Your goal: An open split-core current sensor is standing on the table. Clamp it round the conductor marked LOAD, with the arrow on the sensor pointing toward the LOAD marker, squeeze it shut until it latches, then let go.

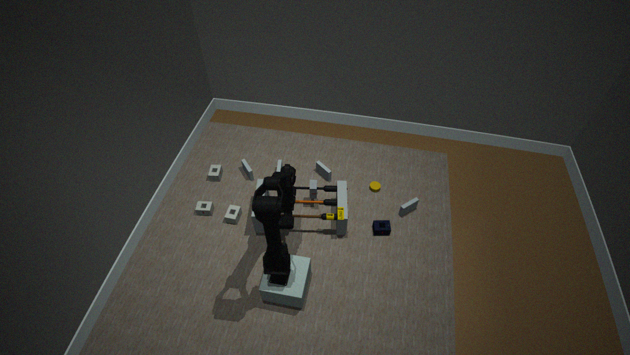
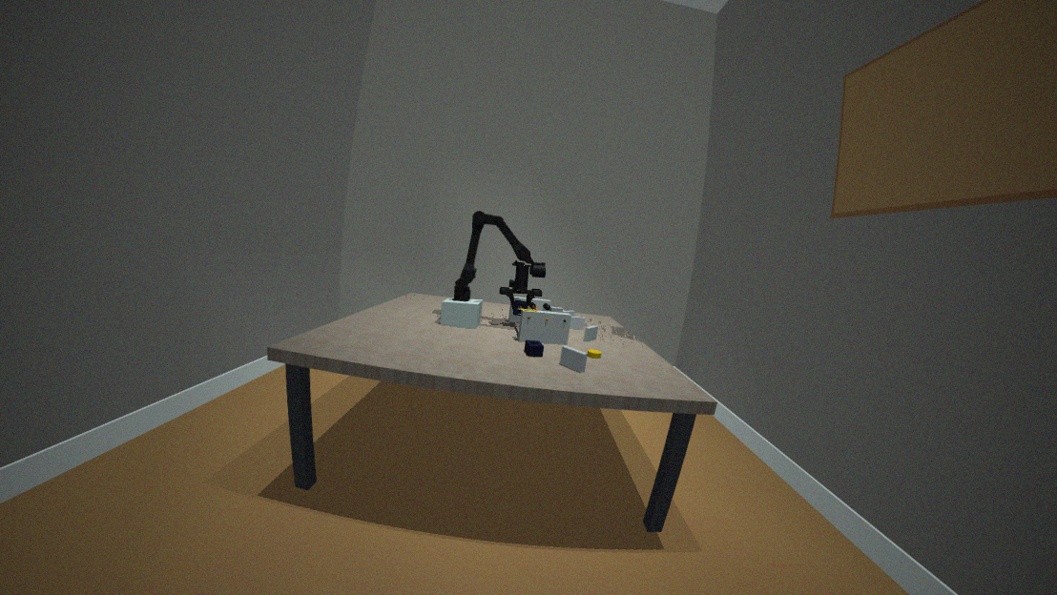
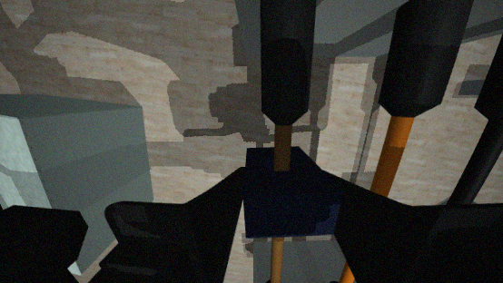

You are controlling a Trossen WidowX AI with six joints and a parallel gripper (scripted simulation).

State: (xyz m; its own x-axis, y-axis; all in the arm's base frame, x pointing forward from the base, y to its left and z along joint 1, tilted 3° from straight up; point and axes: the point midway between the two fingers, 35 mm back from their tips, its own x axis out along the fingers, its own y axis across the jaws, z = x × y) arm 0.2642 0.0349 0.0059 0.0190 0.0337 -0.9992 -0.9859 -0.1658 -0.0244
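The dark blue sensor sits round the copper LOAD conductor, the one nearest my base. Its halves look shut together; the latch cannot be made out. My gripper has its fingers on both sides of the sensor, slightly slack and very close to its sides; it is open. The yellow LOAD marker is on the right end block in the top view. The arrow on the sensor is not visible. The arm hides the sensor in the top view.
An orange conductor and a black one run beside it. A grey block is on the black conductor. Another dark blue block, a yellow disc and several pale blocks are on the table.
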